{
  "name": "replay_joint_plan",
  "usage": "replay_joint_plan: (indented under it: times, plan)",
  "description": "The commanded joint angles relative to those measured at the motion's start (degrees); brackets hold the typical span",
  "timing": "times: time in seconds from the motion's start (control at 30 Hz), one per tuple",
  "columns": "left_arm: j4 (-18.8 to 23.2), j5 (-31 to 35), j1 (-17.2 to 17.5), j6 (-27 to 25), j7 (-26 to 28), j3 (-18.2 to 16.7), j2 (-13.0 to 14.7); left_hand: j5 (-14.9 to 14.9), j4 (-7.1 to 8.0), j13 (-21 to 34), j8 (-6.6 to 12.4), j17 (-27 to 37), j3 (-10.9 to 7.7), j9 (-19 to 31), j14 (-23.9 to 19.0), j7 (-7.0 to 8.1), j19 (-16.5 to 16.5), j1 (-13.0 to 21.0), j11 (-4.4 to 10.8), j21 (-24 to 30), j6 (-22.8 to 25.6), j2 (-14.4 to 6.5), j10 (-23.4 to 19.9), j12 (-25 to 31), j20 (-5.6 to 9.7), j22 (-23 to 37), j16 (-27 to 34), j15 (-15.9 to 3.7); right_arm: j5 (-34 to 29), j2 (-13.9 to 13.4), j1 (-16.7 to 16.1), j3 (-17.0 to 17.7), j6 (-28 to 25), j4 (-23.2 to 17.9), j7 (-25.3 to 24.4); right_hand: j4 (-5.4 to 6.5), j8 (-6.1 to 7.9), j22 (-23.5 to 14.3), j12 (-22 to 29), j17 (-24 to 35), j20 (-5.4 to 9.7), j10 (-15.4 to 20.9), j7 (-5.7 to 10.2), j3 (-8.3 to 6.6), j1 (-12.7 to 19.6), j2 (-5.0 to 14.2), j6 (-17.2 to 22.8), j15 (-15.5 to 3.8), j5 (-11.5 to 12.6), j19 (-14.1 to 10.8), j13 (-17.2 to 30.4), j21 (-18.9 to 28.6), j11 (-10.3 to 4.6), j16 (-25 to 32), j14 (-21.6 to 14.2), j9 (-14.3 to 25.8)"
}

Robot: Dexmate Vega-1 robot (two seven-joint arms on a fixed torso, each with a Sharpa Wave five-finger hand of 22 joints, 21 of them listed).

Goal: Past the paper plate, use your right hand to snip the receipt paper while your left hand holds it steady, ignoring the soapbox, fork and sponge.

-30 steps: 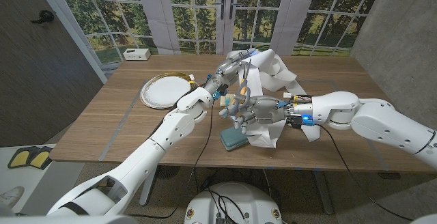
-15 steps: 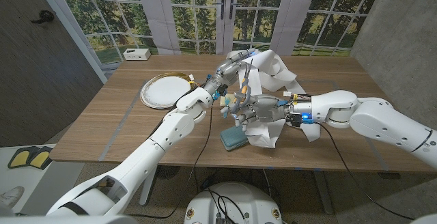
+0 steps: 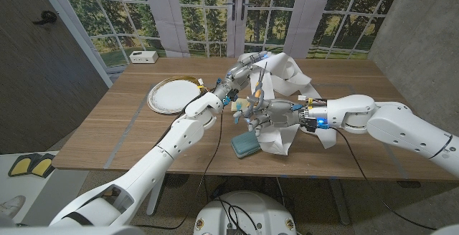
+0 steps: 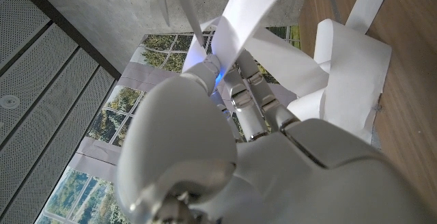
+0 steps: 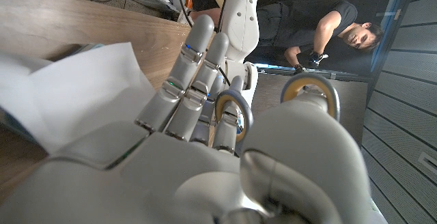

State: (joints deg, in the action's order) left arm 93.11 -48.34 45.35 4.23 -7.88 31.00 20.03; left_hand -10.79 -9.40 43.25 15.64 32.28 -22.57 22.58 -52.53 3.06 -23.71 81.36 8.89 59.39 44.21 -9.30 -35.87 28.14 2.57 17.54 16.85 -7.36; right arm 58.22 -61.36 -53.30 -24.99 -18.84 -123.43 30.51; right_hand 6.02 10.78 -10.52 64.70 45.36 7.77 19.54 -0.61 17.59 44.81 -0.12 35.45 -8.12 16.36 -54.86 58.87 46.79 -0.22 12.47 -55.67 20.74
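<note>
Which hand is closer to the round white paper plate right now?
Left. The left hand holds up the white receipt paper just past the round white paper plate; the right hand, with the scissors, sits farther off.

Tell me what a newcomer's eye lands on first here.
The long white receipt paper, looping over the table's middle, held up by the left hand. Just in front, the right hand holds scissors up to that strip. A paper plate lies to the robot's left.
</note>
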Motion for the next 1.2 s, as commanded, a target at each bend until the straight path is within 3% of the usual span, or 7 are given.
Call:
replay_joint_plan:
  times: [0.03,0.7,1.2]
  plan:
    - [-0.7,0.3,-0.1,0.5,0.0,0.1,-0.4,-0.1,0.14,0.0,-0.21,0.0,-0.40,0.0,-0.5,0.21,0.2,-0.4,0.08,0.4,0.4,0.0,-0.2,0.1,1.85,-0.2,-0.2,-6.30,0.2,0.0,-0.4,0.5,-0.1,1.2,-0.6,0.23,-0.28,-0.3,0.4,0.2,-0.25,0.3,-5.00,-0.08,-0.1,0.40,-4.4,-0.10,0.4,-0.1,0.2,-0.1,-0.53,-0.2,0.6,-0.2]
    - [-0.5,0.6,0.2,1.1,-0.2,0.0,-0.4,-0.1,0.10,0.0,-0.78,0.0,-0.40,0.0,-0.7,0.21,0.5,-0.5,-0.06,1.3,0.7,0.0,-0.3,0.0,1.87,-1.6,-0.6,-6.31,-0.4,-0.1,-1.2,1.2,0.3,1.8,-2.4,0.41,-0.28,-0.3,0.5,0.2,-0.30,0.2,-4.81,-0.08,-0.2,0.72,-4.5,-0.05,0.5,0.0,0.2,-0.2,-0.70,-0.1,0.6,-1.4]
    - [-0.3,0.3,0.6,0.8,0.1,0.0,-0.3,-0.1,0.09,0.1,-1.25,0.2,-0.42,-0.1,-0.9,0.16,0.7,-0.6,-0.08,2.1,0.8,0.0,-0.3,-0.1,1.89,-2.7,-0.8,-6.30,0.2,-1.1,-3.1,3.9,2.7,0.9,-3.8,0.40,-0.14,-0.3,0.7,0.1,-0.28,0.5,-4.73,-0.11,0.0,0.90,-4.2,-0.08,0.5,-0.1,0.3,-0.4,-0.93,-0.1,0.7,-2.6]
